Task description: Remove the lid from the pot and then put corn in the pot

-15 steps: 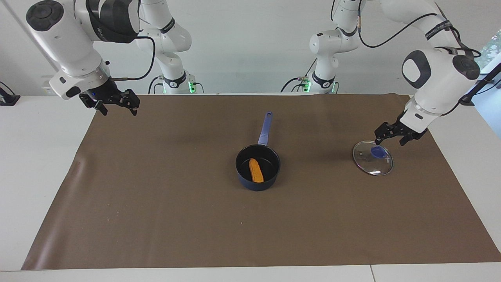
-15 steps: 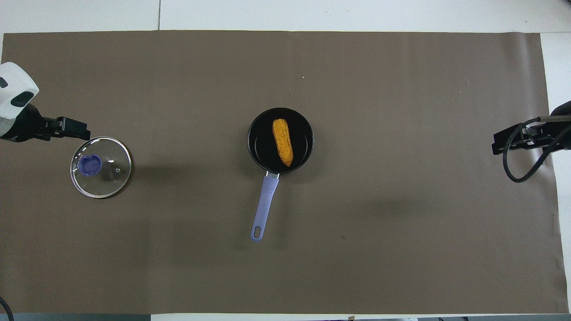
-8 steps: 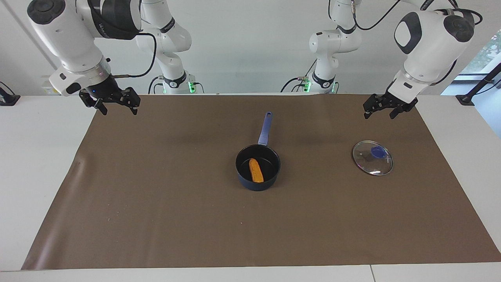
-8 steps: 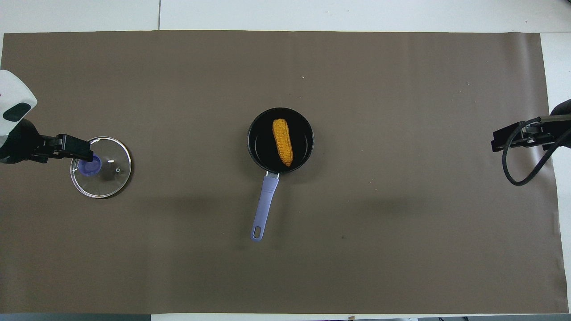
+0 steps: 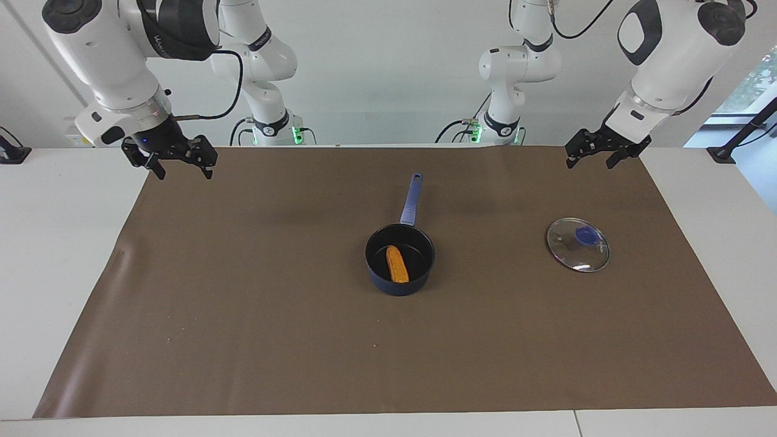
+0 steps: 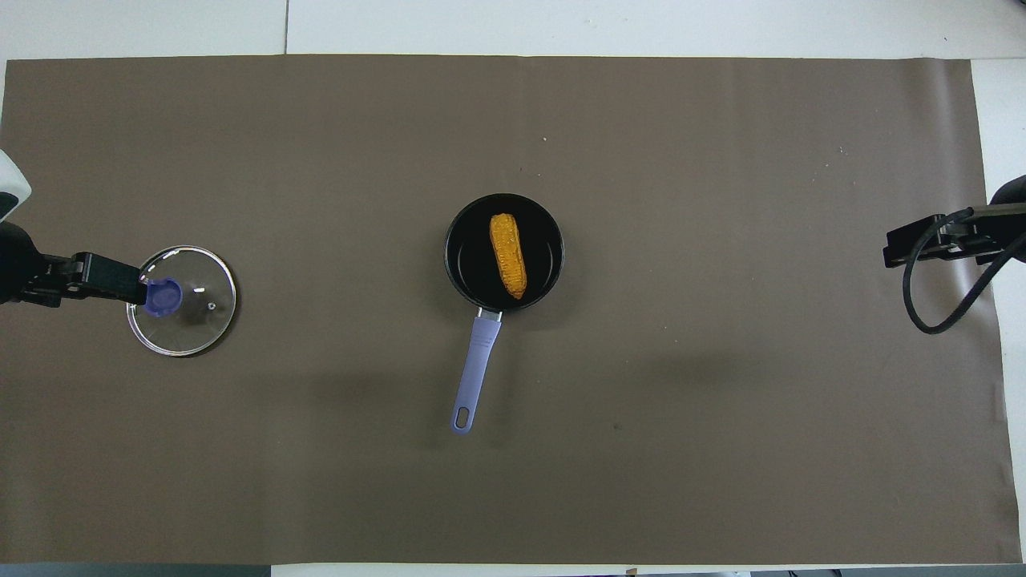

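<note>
The left arm reaches in from its base, its forearm sloping steeply down to the wrist, and the left gripper (image 5: 599,156) hangs in the air with its fingers pointing down and spread apart, holding nothing. In the overhead view it (image 6: 104,278) comes in as a dark bar from the edge. The right arm is bent the same way, elbow high and wrist turned down. The right gripper (image 5: 180,162) also hangs raised, fingers down and parted, empty; from overhead only its tip (image 6: 914,244) and a looping cable show.
</note>
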Tool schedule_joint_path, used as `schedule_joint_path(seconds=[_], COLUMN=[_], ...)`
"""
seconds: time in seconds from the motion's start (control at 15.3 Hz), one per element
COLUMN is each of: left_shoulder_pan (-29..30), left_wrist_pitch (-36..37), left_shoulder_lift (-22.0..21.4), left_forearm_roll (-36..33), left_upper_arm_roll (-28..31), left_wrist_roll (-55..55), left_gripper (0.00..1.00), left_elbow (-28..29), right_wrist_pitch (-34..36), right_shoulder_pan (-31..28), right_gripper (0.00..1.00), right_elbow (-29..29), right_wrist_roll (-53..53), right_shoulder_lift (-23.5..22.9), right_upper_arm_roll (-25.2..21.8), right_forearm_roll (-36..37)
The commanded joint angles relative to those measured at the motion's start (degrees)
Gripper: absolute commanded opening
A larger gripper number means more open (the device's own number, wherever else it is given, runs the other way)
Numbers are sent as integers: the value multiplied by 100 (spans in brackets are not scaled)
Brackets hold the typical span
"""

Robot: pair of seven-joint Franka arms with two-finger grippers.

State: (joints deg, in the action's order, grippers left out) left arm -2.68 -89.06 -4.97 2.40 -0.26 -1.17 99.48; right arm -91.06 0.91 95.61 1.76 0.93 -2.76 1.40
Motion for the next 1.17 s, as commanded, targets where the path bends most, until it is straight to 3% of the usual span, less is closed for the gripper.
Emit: schedule_joint_path(seconds=[0.0,1.11], left_shoulder_pan=[-206,-321], left_wrist_pitch=[328,-6], left_shoulder_lift=[181,146], left_forearm_roll=[-309,-258], left_upper_arm_roll=[88,79], left_wrist_roll=[47,64], left_gripper=[100,100], left_elbow=[-386,-289], right_wrist_pitch=[18,194], right_shoulder_pan=[-100,-346], right_gripper=[100,100], right_elbow=[28,19], right_wrist_roll=[132,123], right_shoulder_lift=[110,118], right_upper_arm_roll=[22,4], right_forearm_roll=[45,-25])
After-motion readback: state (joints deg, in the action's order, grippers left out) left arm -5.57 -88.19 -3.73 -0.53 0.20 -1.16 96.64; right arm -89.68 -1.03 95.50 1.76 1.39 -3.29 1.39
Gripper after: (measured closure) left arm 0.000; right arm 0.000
